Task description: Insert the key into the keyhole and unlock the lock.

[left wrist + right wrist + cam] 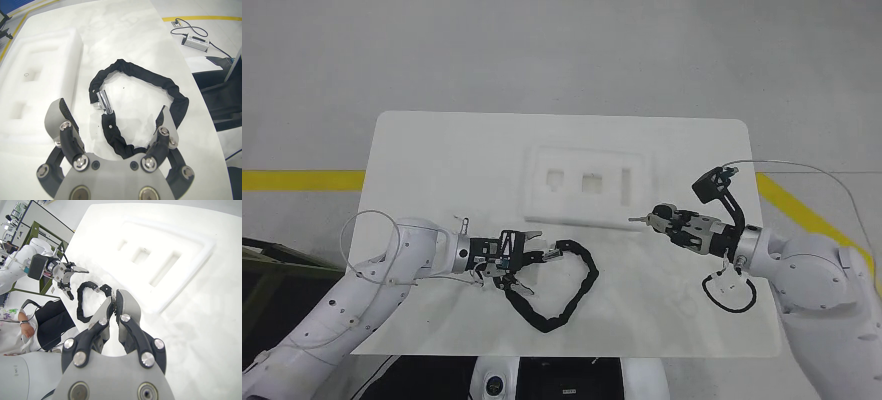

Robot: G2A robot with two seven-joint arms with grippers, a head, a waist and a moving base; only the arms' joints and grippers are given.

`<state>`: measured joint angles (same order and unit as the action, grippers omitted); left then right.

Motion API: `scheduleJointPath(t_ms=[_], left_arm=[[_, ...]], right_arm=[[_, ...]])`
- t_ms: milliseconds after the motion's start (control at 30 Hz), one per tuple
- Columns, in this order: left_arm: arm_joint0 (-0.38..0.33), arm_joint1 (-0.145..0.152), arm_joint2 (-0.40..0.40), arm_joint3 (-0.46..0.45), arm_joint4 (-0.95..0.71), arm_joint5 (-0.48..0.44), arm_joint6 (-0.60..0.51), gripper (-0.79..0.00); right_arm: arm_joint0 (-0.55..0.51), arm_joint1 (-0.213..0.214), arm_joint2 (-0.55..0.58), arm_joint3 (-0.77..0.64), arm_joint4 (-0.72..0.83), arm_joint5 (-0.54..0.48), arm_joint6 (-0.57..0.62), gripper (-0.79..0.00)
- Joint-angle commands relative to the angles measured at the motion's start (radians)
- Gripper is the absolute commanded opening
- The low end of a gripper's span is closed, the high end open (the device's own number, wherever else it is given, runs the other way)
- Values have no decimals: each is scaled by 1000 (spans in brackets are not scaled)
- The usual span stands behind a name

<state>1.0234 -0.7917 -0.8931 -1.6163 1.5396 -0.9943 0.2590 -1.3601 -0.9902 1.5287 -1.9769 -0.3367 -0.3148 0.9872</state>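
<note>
The right gripper (114, 295) is pinching the key (113, 301) between its pressed-together tips, hanging above the right half of the table (442, 150), near the foam tray (587, 185) and well apart from the chain lock (577, 290). The left gripper (113, 106) is hovering spread wide, just short of the lock's chrome cylinder (104, 102) and gripping nothing. The key is being held still. Next, the left fingers (63, 106) are likely needing to steady the cylinder while the key is lining up with the keyhole.

White table (442, 160), black chain lock (591, 272) beside white foam tray (542, 205)
</note>
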Motion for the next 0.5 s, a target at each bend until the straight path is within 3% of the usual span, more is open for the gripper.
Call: scheduleJointPath(t_ms=[0, 467], left_arm=[[0, 0, 0, 0, 0, 0, 0, 0], [26, -1, -7, -6, 5, 27, -33, 0]], right_arm=[[0, 0, 0, 0, 0, 0, 0, -785], [0, 0, 0, 0, 0, 0, 0, -785]])
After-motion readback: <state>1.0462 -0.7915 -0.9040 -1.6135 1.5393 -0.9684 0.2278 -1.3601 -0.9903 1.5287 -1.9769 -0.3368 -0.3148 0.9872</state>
